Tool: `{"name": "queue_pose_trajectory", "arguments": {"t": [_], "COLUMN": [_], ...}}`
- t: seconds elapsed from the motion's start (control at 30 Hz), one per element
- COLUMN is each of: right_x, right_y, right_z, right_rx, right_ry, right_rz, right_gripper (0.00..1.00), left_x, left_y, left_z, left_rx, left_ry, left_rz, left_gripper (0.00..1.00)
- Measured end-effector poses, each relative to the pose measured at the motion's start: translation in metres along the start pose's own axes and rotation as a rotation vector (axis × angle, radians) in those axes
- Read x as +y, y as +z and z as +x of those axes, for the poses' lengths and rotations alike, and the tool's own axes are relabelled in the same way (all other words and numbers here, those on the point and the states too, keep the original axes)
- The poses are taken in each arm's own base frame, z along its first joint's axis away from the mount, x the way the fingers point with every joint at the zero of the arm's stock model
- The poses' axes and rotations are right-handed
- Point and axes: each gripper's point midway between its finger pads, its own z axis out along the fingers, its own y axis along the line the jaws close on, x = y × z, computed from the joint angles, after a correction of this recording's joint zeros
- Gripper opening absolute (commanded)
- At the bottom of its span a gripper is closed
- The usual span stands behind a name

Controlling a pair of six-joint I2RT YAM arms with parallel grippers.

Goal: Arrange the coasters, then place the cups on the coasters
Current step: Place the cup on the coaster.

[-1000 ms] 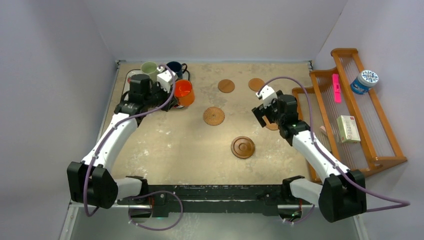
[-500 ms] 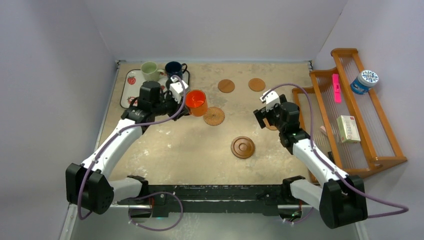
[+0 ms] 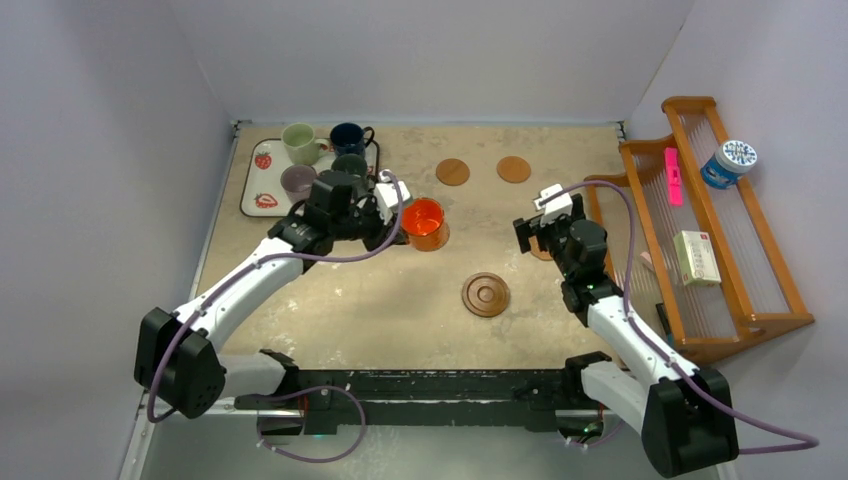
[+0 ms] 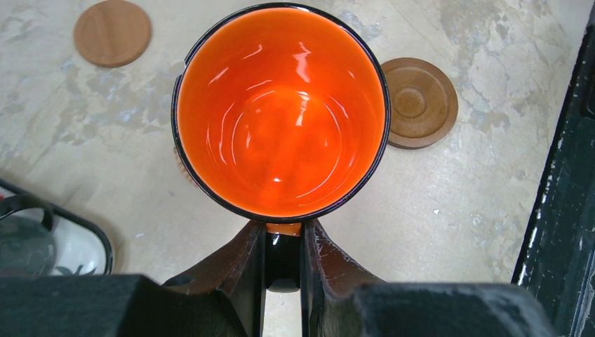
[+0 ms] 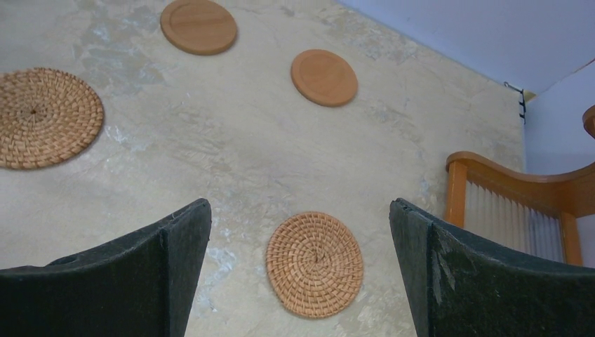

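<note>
My left gripper (image 4: 283, 235) is shut on the handle of the orange cup (image 4: 281, 112), holding it upright near the table's middle (image 3: 424, 222). In the top view it covers one woven coaster, which lies bare in the right wrist view (image 5: 45, 116). My right gripper (image 5: 298, 203) stands open above a second woven coaster (image 5: 314, 263), not touching it. Two plain tan coasters (image 3: 452, 171) (image 3: 514, 169) lie at the back, and a dark ringed coaster (image 3: 486, 295) lies in front. The pale green (image 3: 298, 143), navy (image 3: 348, 137), mauve (image 3: 297, 183) and dark green (image 3: 350, 165) cups stand on the tray (image 3: 258, 190).
A wooden rack (image 3: 745, 290) runs along the right edge, holding a blue-and-white jar (image 3: 728, 163), a pink item and a small box. Grey walls close in the table on the left, back and right. A black rail borders the near edge.
My left arm has carried the orange cup from beside the tray rightward to over the woven coaster. My right arm has turned its gripper in place, still open.
</note>
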Motion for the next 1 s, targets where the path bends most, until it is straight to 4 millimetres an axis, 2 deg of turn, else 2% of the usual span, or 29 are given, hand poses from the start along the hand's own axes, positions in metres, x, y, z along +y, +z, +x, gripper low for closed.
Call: {"name": "queue_pose_trajectory", "arguments": {"t": [0.17,0.4,0.73,1.0], "right_x": [-0.004,-0.010,-0.013,-0.020], "right_y": [0.001,0.001,0.001,0.000], "right_z": [-0.003,-0.004,-0.009,-0.004], "right_rx": [-0.025,-0.056,-0.091,-0.094], "right_ry": [0.038,0.062,0.068,0.073], "right_rz": [0.032,0.070,0.091,0.133], "right_gripper": [0.99,0.99,0.99,0.99], "left_x": [-0.005,-0.005,-0.021,-0.030], "left_y": [0.014,0.032,0.045,0.071], "left_z": [0.004,-0.004,-0.006,-0.002], "left_rx": [0.018,-0.005,-0.050,-0.029], "left_ry": [0.030,0.076,0.137,0.141], "left_rz": [0.048,0.116,0.232,0.311], "left_gripper": [0.00,0.00,0.00,0.00]}}
